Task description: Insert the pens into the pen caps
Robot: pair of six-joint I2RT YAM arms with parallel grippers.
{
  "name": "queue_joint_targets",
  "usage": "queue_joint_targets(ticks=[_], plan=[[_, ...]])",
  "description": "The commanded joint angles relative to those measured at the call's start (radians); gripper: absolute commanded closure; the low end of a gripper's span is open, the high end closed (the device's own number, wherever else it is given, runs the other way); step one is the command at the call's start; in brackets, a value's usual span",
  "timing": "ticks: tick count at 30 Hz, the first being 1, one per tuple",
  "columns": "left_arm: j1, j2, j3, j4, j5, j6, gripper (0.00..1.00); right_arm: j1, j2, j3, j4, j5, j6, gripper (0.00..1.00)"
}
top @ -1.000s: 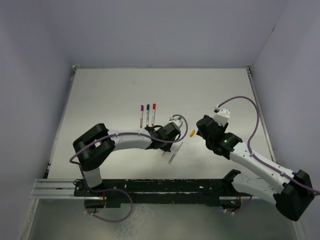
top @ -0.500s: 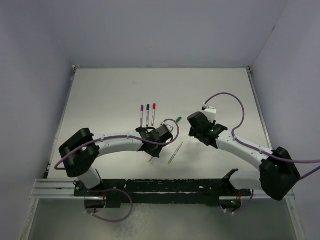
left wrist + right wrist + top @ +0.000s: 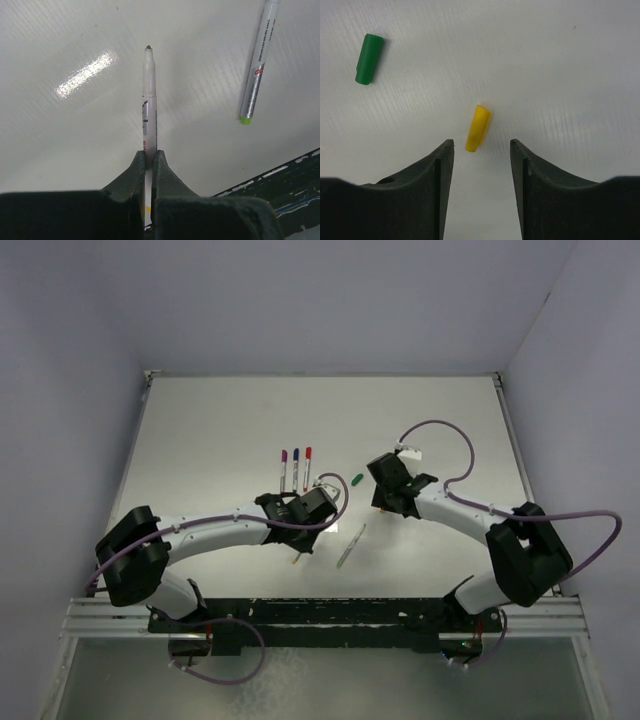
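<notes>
Three pens (image 3: 295, 468) appear capped beyond the left fingers (image 3: 132, 175), which clamp an uncapped pen (image 3: 149, 90), while the right fingers (image 3: 432, 185) stand open around the yellow cap (image 3: 477, 128), not touching it; the green cap (image 3: 369, 58) and a green-ended pen (image 3: 257, 60) lie unjoined.

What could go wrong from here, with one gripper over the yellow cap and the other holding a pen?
1. The yellow cap lies slanted at the tips of the open right gripper, so the jaws may pinch it off-centre and flick it away.
2. The left gripper pinches the pen near its back end. The long front part could tilt or slip when pushed into a cap.
</notes>
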Motion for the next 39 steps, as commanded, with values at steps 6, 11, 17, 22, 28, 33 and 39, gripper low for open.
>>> queue_joint_targets(ticks=[6, 11, 17, 22, 28, 33, 39], plan=[[0.007, -0.015, -0.029, 0.0, 0.0, -0.021, 1.0, -0.007, 0.083, 0.072, 0.018, -0.055, -0.01, 0.51], [0.006, -0.021, -0.026, 0.001, -0.003, -0.016, 1.0, -0.009, 0.123, 0.089, 0.006, -0.054, -0.006, 0.52], [0.008, -0.016, -0.031, 0.009, -0.002, -0.015, 1.0, -0.02, 0.158, 0.107, -0.008, -0.048, 0.002, 0.52], [0.01, -0.011, -0.034, 0.02, 0.0, -0.01, 1.0, -0.033, 0.176, 0.102, -0.014, -0.047, 0.016, 0.54], [0.015, -0.005, -0.033, 0.024, -0.002, -0.008, 1.0, -0.038, 0.193, 0.079, -0.024, -0.069, 0.037, 0.61], [0.019, -0.009, -0.033, 0.025, -0.006, -0.01, 1.0, -0.038, 0.192, 0.036, -0.019, -0.12, 0.058, 0.86], [0.024, -0.001, -0.031, 0.037, -0.002, 0.0, 1.0, -0.039, 0.205, 0.007, -0.022, -0.142, 0.056, 1.0]])
